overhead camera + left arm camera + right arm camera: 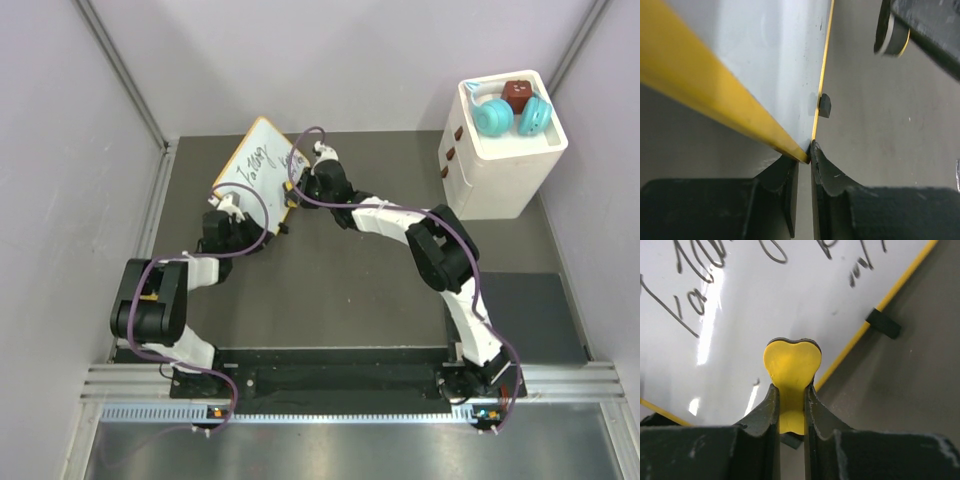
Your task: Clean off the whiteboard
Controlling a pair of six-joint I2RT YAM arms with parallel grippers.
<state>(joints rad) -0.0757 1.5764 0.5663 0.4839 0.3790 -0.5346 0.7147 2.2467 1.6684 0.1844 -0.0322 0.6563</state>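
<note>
The whiteboard (258,158) sits toward the far left of the dark worktop (350,275), turned at a slant so that one corner points to the far wall. Black handwriting runs across its white face inside the thin yellow-orange frame. The left gripper (228,204) reaches it from the near left. In the left wrist view, that gripper (807,157) is pinched together on the very corner of the frame, one finger on each side of the board's edge. A small black foot (824,106) juts from the right-hand edge just beyond. The right gripper (297,190) comes in from the right, at the board's near right side. In its own wrist view, the right gripper (791,390) is clamped on a flat yellow piece (792,362) with a rounded, heart-like end. This piece pokes out past the fingertips over the white surface, close to the frame and below the writing. I cannot tell whether it touches the board. On the far right, well apart, stands a white box (500,170) with two teal round things (492,117) and a brown cube (518,95) on top.
</note>
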